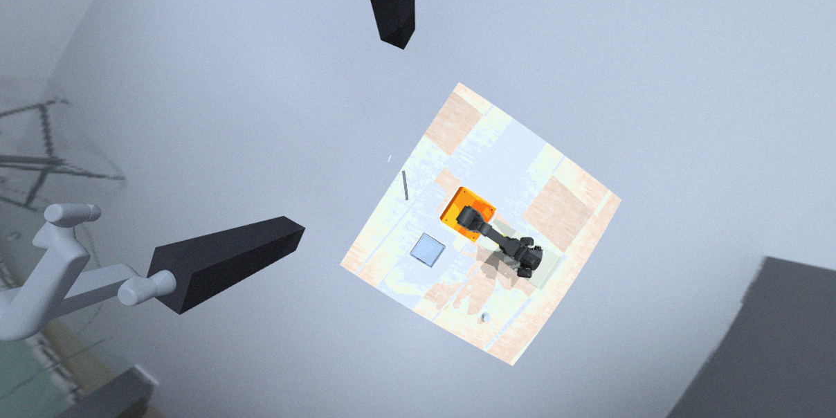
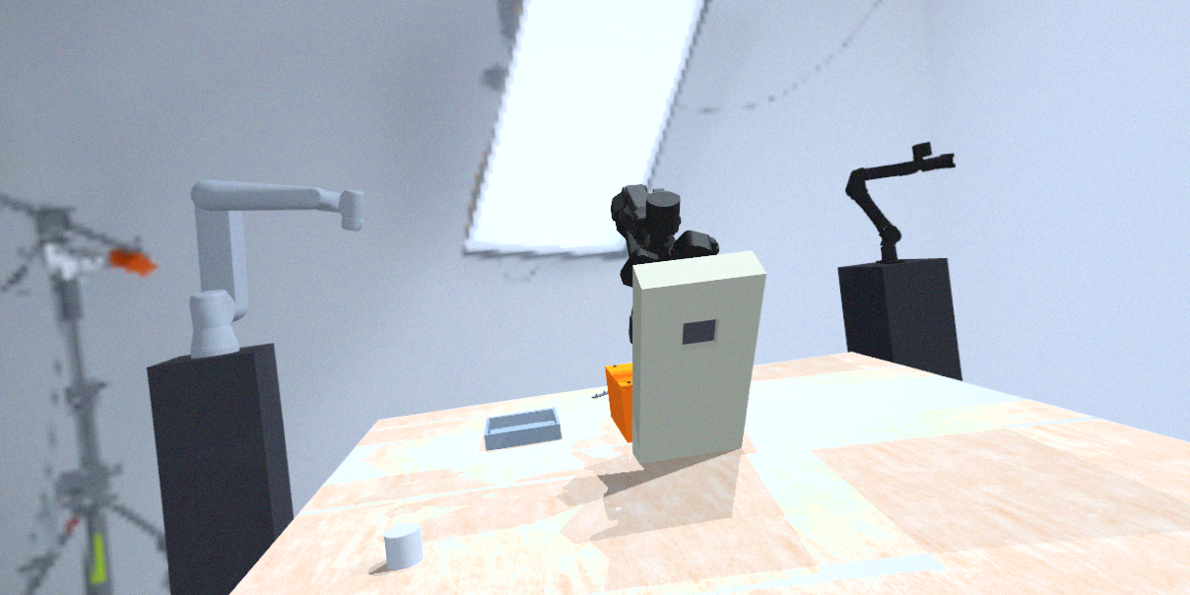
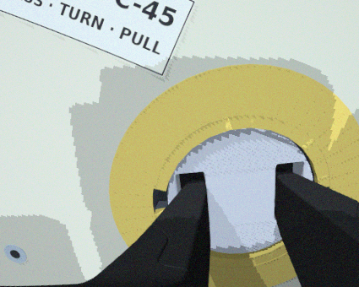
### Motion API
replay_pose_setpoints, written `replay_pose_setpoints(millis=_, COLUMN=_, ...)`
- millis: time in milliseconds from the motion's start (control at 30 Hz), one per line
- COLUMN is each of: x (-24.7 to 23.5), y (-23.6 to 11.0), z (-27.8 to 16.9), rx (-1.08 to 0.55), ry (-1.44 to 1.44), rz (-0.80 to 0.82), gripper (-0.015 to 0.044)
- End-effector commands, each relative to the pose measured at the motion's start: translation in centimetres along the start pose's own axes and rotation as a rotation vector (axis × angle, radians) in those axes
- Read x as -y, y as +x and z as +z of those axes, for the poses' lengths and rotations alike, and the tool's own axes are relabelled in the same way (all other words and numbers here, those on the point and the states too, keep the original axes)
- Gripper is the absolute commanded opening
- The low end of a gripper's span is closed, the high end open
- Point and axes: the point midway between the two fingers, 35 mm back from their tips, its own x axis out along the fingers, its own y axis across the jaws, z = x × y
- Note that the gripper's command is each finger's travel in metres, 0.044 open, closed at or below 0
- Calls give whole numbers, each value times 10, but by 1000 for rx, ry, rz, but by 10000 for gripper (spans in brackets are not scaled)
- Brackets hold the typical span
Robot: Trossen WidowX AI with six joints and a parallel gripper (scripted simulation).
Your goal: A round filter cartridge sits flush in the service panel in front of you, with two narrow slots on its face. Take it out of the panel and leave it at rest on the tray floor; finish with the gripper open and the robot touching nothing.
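The round pale cartridge [image 3: 242,152] sits inside a yellow ring [image 3: 242,93] on the service panel [image 3: 39,135] [image 2: 694,407] [image 1: 549,270]. My gripper [image 3: 237,185] is shut on the cartridge, with one black fingertip in each of its two face slots. A dark notch [image 3: 159,200] shows in the ring at the left; the fingers cover part of its lower rim. How far the cartridge sits in or out is hard to tell. In the exterior view the panel hides the gripper. The blue-grey tray [image 2: 524,434] [image 1: 439,257] stands apart from the panel, with no cartridge visible in it.
The orange base block [image 1: 458,204] [image 2: 619,407] stands behind the panel, under the arm. A white cylinder [image 2: 403,547] [image 1: 485,316] stands near the table edge. A thin grey bar [image 1: 404,185] lies at another edge. A printed label [image 3: 115,42] is on the panel above the ring.
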Motion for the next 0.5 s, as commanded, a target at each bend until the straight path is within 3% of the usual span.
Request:
replay_pose_setpoints(millis=0, x=1, y=3, z=1, rx=3, ry=137, rz=-1, gripper=0)
replay_pose_setpoints(millis=233, x=1, y=3, z=1, rx=3, ry=187, rz=-1, gripper=0)
replay_pose_setpoints(millis=467, x=2, y=-23, z=3, rx=1, ry=170, rz=-1, gripper=0)
